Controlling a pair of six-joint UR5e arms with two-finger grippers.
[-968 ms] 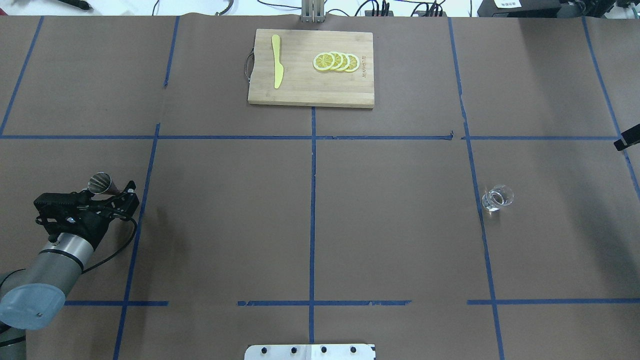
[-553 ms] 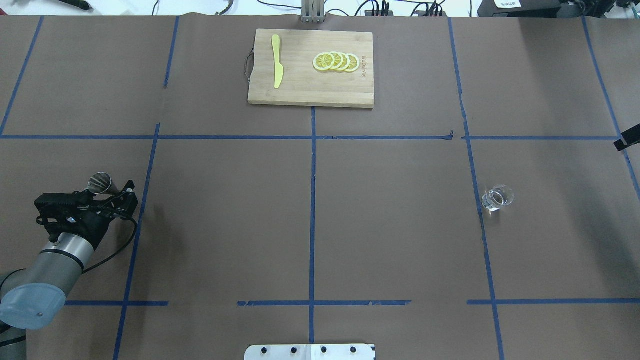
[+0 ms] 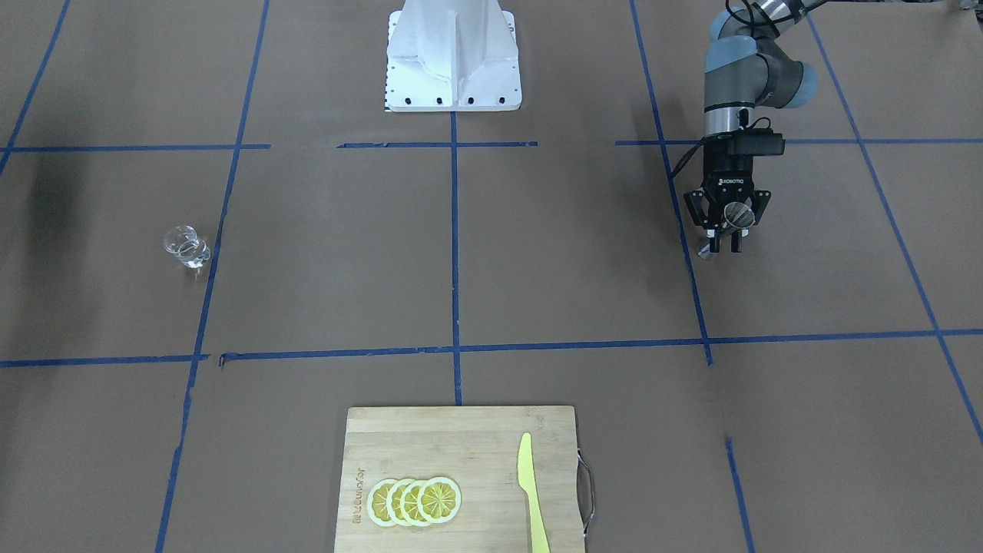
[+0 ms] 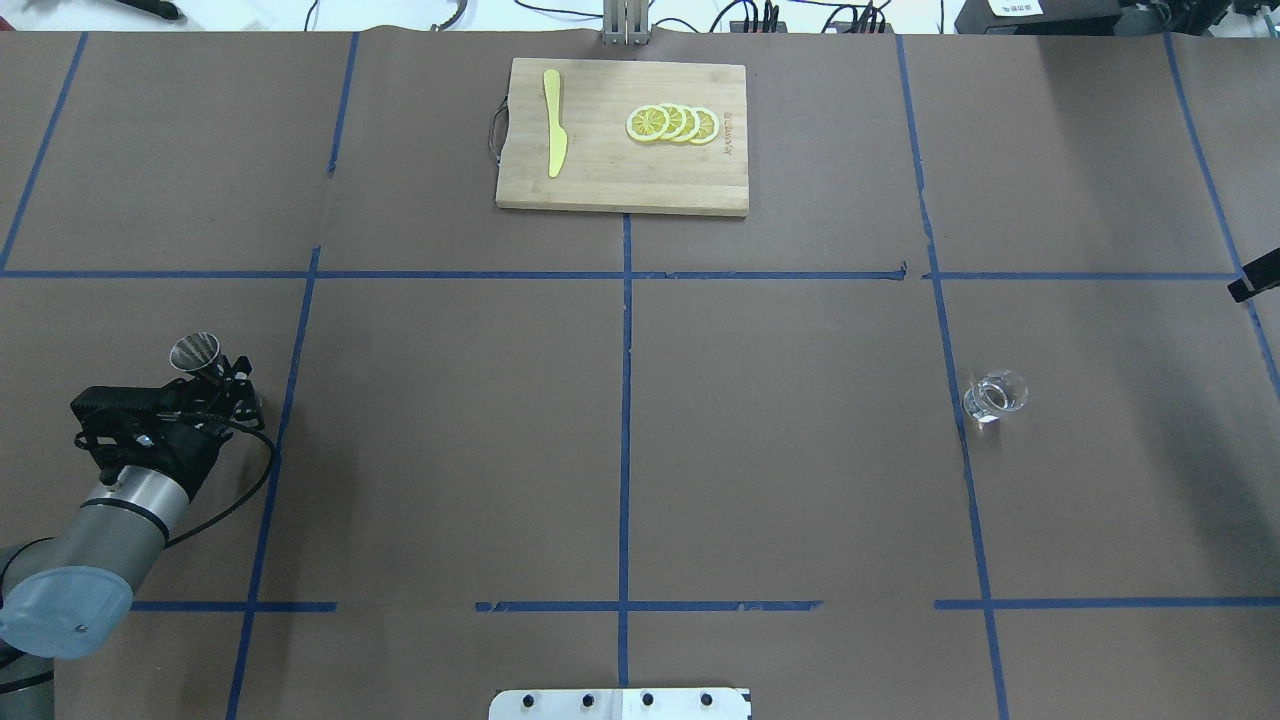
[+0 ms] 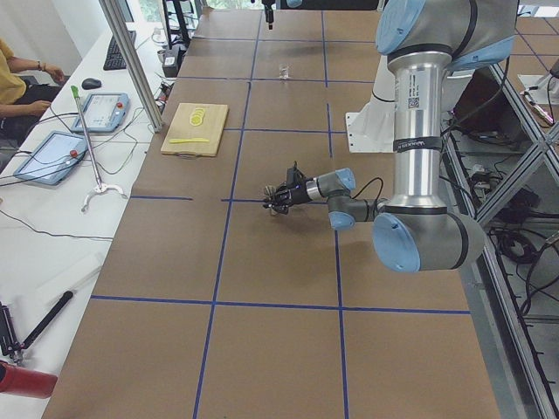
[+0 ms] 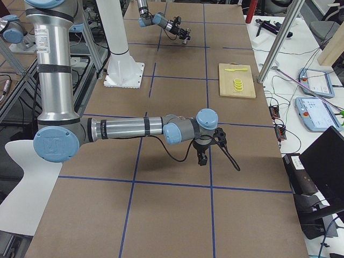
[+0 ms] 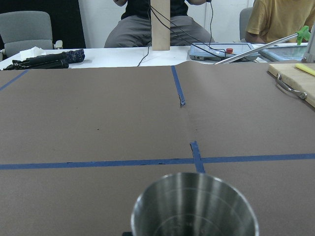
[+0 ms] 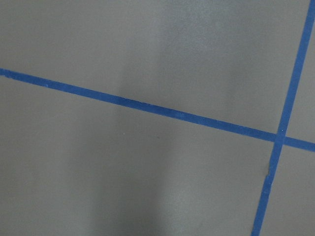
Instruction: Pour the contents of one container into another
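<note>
The silver metal jigger (image 4: 195,352) stands near the table's left edge with my left gripper (image 4: 222,376) closing on its waist. The front-facing view shows the jigger (image 3: 739,214) tilted between the black fingers of the left gripper (image 3: 726,238), its lower end close to the paper. Its open cup (image 7: 194,209) fills the bottom of the left wrist view. The clear glass tumbler (image 4: 995,395) sits upright far off on the right side, and the same tumbler (image 3: 187,247) stands alone. My right gripper (image 6: 203,157) hangs over the table's right end; I cannot tell its state.
A wooden cutting board (image 4: 620,185) lies at the far middle, carrying a yellow knife (image 4: 553,125) and lemon slices (image 4: 672,123). Blue tape lines grid the brown paper. The robot's white base plate (image 3: 453,57) sits at the near edge. Operators sit beyond the far edge.
My left wrist has stayed nearly still while its fingers drew together, and the jigger has shifted a little farther away and stands more upright. The glass tumbler has not moved.
</note>
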